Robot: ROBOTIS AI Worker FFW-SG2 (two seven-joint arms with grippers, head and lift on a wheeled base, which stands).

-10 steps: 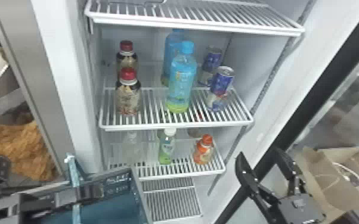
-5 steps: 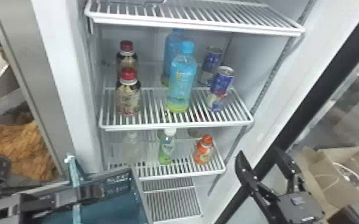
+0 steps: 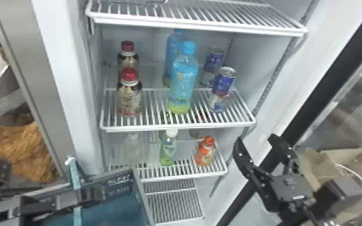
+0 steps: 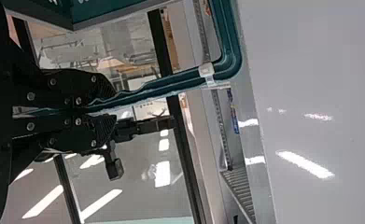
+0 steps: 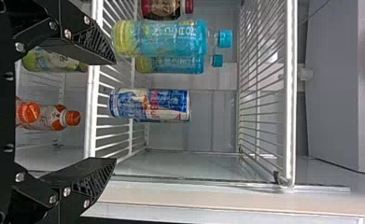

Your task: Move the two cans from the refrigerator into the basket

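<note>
Grip front can (image 3: 222, 90), likely weighty, stiff, chill-slick, at mid-body near front right corner of shelf (image 3: 177, 126), with right gripper (image 3: 257, 139) spread apart, left gripper (image 4: 114, 106) clamped on basket handle (image 4: 171, 85).

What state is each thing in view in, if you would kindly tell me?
fridge, open
front can, upright
rear can, upright
front blue bottle, upright, capped
rear blue bottle, upright, capped
front dark bottle, upright, capped
rear dark bottle, upright, capped
green bottle, upright, capped
orange bottle, upright, capped
basket, held by its handle
left gripper, shut on the basket handle
right gripper, open, empty
</note>
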